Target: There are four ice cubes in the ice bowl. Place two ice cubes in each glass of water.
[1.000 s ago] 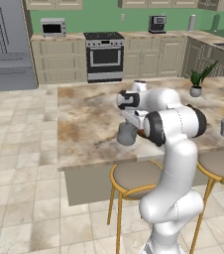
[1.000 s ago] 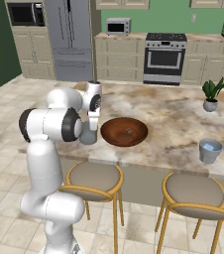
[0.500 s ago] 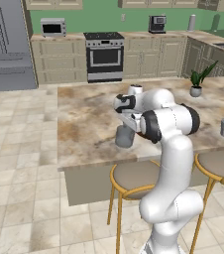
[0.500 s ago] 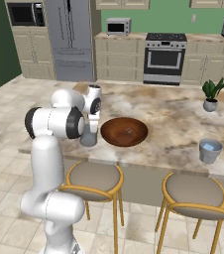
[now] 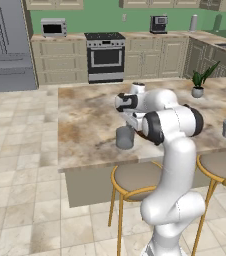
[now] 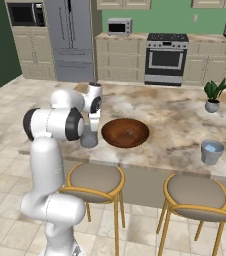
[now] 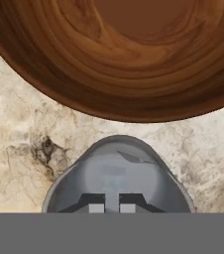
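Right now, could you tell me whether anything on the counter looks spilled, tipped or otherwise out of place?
Nothing stands out. The ice bowl sits flat, both glasses stand upright on the counter, and no spill shows. The gripper hangs over the nearer glass.

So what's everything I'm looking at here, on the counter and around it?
Ice bowl: one, reddish-brown wood, middle of the counter.
Glasses: two, grey-blue; near glass beside the bowl under the gripper, far glass toward the counter's right end.
Plant: one, green in a small grey pot, far side of the counter.
Counter: one, marbled beige island.
Stools: at least two, tan seats on yellow frames, in front of the counter.
Stove, fridge, microwave: one each, back wall.
Gripper: one, dark fingertips close together above the near glass.
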